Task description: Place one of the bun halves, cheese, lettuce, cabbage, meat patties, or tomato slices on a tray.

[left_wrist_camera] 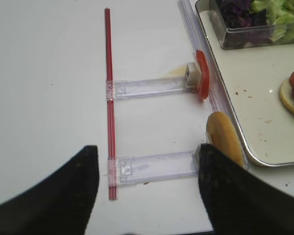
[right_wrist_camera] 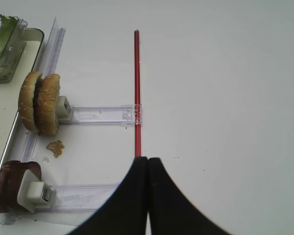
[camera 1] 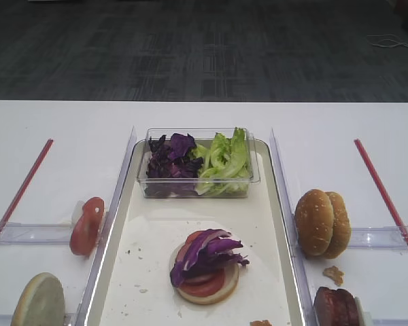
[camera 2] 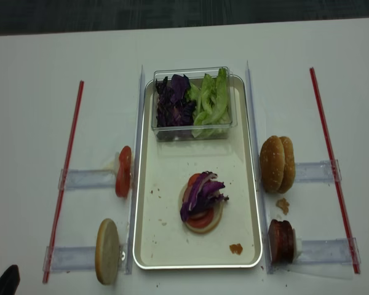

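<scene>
Two bun halves [camera 1: 322,223] stand right of the tray [camera 1: 272,272]; left gripper [left_wrist_camera: 147,169] released, right gripper [right_wrist_camera: 147,164] clenched empty.

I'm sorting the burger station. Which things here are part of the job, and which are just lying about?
Job: tray, bun halves, tomato slices, meat patties, cabbage, lettuce.

Lying about: red rods, clear box, crumbs.
</scene>
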Controlling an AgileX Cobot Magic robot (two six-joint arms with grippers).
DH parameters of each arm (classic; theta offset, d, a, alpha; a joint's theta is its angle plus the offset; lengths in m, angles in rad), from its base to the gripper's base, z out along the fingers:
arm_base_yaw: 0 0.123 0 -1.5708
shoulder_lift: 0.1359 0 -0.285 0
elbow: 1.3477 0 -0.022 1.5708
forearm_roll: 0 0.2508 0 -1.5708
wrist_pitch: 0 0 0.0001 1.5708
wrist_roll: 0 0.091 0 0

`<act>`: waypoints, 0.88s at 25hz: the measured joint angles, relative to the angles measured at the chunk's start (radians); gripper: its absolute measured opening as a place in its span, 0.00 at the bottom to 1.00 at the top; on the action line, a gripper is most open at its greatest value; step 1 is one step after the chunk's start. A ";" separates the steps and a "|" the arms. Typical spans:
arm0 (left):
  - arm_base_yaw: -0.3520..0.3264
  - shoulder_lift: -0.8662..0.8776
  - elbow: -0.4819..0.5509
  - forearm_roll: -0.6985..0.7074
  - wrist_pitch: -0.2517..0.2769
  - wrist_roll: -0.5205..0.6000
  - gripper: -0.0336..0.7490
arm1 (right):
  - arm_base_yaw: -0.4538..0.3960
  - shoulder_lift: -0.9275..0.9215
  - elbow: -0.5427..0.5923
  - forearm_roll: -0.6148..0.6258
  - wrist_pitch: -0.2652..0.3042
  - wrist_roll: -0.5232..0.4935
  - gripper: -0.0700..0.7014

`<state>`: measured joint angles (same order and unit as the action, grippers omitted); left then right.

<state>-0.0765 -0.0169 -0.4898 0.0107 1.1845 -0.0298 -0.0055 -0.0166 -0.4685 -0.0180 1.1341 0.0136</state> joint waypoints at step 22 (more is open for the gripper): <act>0.000 0.000 0.000 0.005 0.000 0.000 0.57 | 0.000 0.000 0.000 0.002 0.000 0.008 0.11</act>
<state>-0.0765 -0.0169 -0.4898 0.0156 1.1845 -0.0298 -0.0055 -0.0166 -0.4685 -0.0158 1.1341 0.0214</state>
